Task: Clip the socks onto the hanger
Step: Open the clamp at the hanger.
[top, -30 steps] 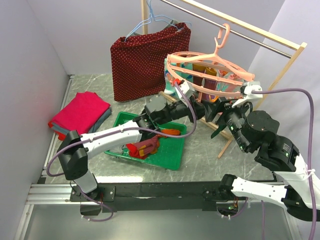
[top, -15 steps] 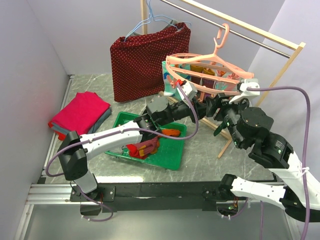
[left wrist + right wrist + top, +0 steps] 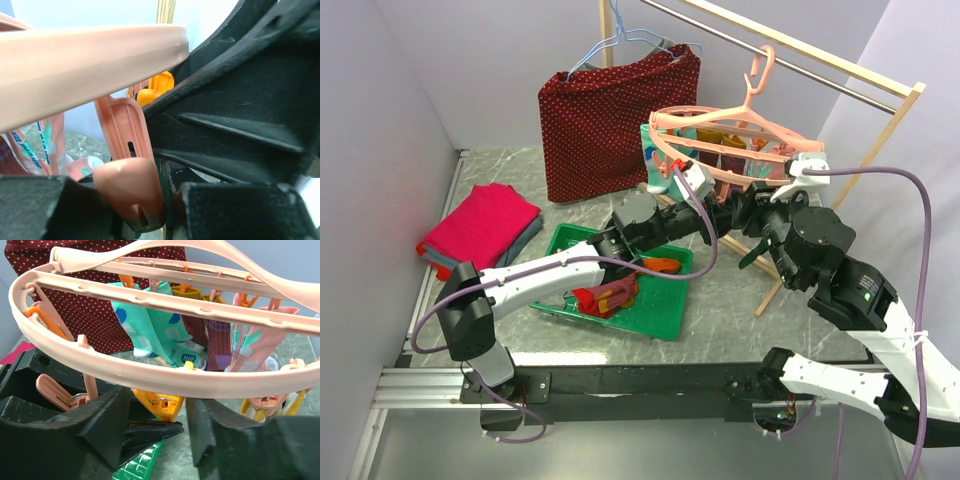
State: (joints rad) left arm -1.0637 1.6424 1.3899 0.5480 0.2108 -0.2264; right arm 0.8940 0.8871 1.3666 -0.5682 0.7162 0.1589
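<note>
The salmon-pink hanger [image 3: 735, 135] hangs by its hook from the rack rail, with several socks [image 3: 155, 322] clipped to it. Both grippers meet under its near rim [image 3: 150, 372]. My right gripper [image 3: 160, 435] is open, one finger on each side of an orange peg [image 3: 160, 405]. My left gripper [image 3: 738, 212] is shut, its tips [image 3: 150, 432] just below that peg. It seems to pinch something thin. A salmon peg [image 3: 130, 185] hangs against its fingers. Red [image 3: 592, 298] and orange [image 3: 662, 264] socks lie in the green tray [image 3: 665, 310].
The wooden rack [image 3: 790, 65] stands at the back right, one leg close to my right arm. A dark-red dotted cloth [image 3: 605, 120] hangs on a light-blue wire hanger [image 3: 620, 45]. A folded pink-red stack [image 3: 480, 225] lies at the left.
My right gripper has shifted a little under the hanger's rim, closing in on my left gripper. The hanger has shifted slightly left. My left arm has barely moved.
</note>
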